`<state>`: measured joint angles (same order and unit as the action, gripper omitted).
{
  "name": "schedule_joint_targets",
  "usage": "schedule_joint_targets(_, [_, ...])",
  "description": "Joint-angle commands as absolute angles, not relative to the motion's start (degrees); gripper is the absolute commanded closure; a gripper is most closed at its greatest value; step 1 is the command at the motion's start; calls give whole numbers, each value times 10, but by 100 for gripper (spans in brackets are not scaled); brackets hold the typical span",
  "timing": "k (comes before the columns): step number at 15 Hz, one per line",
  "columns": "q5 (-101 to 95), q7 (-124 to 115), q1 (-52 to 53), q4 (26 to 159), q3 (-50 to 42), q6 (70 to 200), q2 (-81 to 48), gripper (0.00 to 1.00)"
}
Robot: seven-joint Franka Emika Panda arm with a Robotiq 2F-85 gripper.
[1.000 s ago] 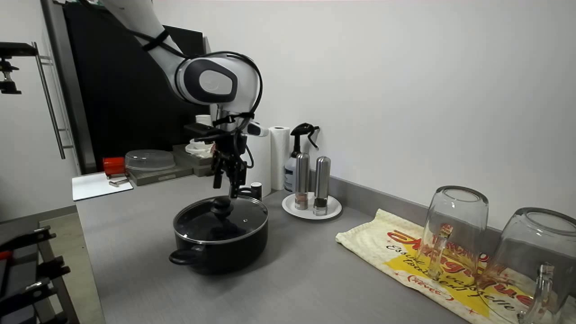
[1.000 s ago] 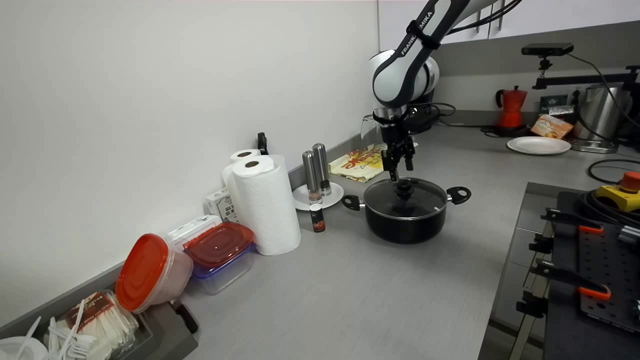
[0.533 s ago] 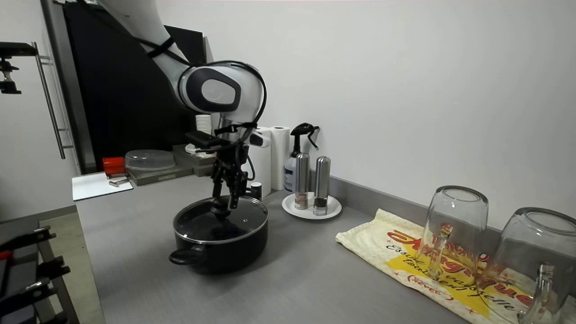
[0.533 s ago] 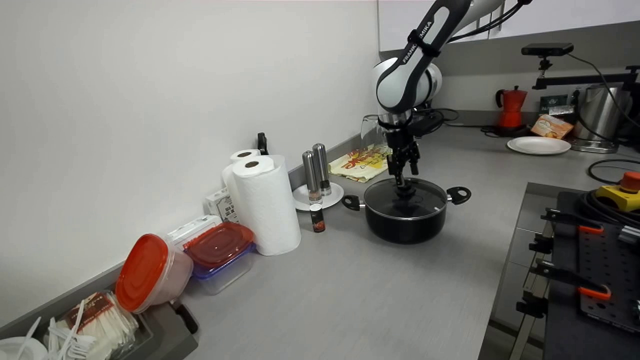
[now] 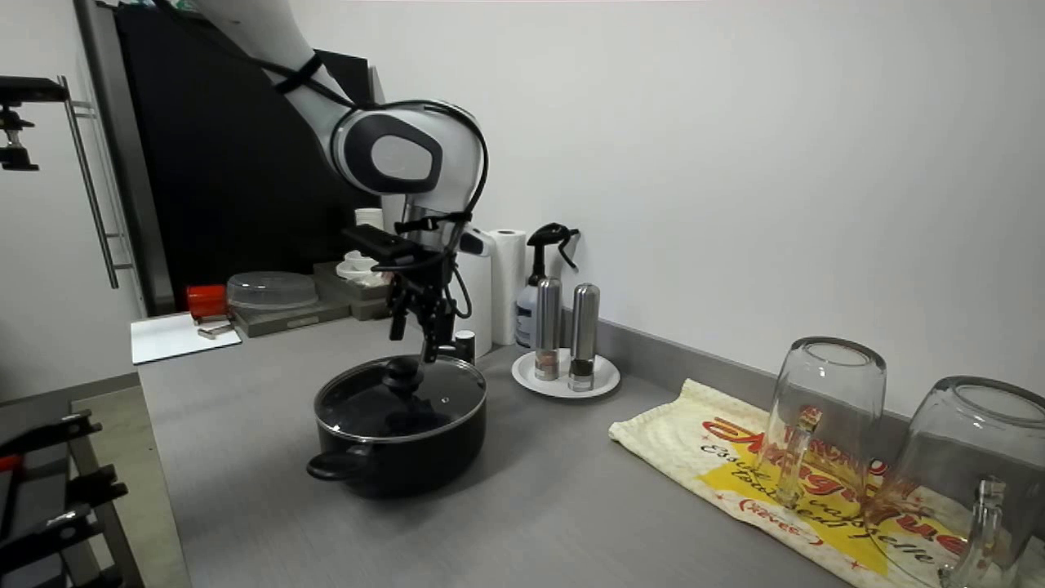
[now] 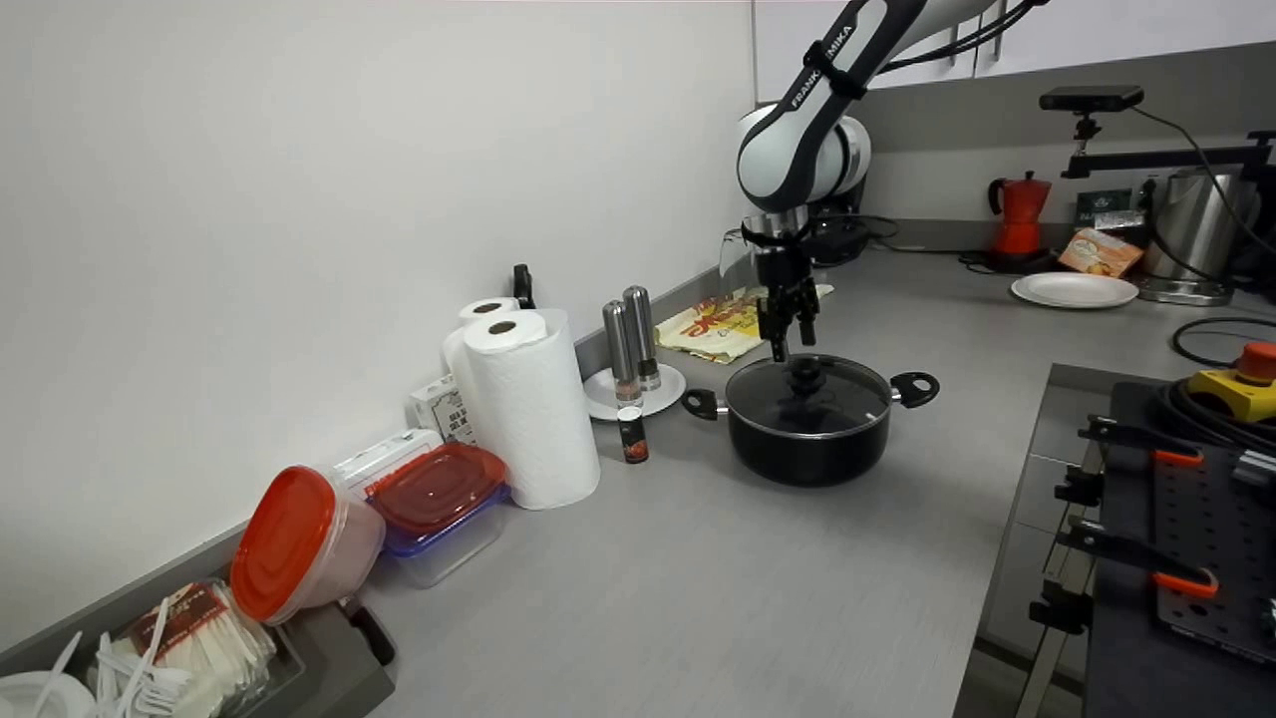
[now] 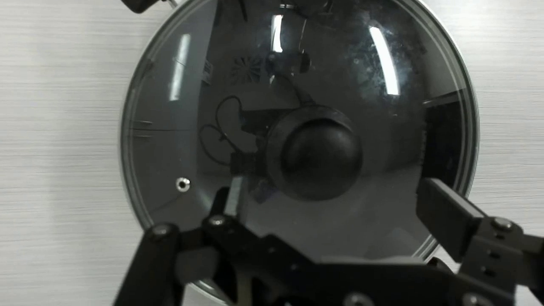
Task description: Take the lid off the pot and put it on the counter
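End effector (image 5: 413, 349) higher; lid (image 5: 400, 408) still on pot (image 5: 408, 465).

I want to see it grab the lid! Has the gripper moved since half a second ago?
Yes, mostly up. In both exterior views, the gripper is now higher against the lid, which hasn't moved.

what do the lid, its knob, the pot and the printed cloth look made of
Lid: apparently dark glass, glossy, with mirror-like reflections in the wrist view; its bright rim suggests metal.
Knob: probably black plastic, from its soft sheen.
Pot: likely coated metal, from its smooth, evenly black look; which metal I cannot tell.
Cloth: matte fabric, judging by its limp, slightly wavy edge.
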<state>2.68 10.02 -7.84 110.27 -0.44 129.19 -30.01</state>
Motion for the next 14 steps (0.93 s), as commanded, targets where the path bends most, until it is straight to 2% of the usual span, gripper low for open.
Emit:
schedule_joint_targets(1, [37, 114, -83, 1089, -2, 1278, -312, 0])
schedule_joint_targets(9, [33, 111, -83, 1086, -2, 1273, -329, 0])
schedule_joint_targets(10, [33, 111, -83, 1086, -2, 1272, -330, 3])
schedule_joint_targets(11, [33, 111, -83, 1086, -2, 1272, -330, 27])
schedule_joint_targets(13, [33, 112, -83, 1086, -2, 1270, -331, 29])
schedule_joint_targets(14, [34, 112, -84, 1086, -3, 1269, -331, 35])
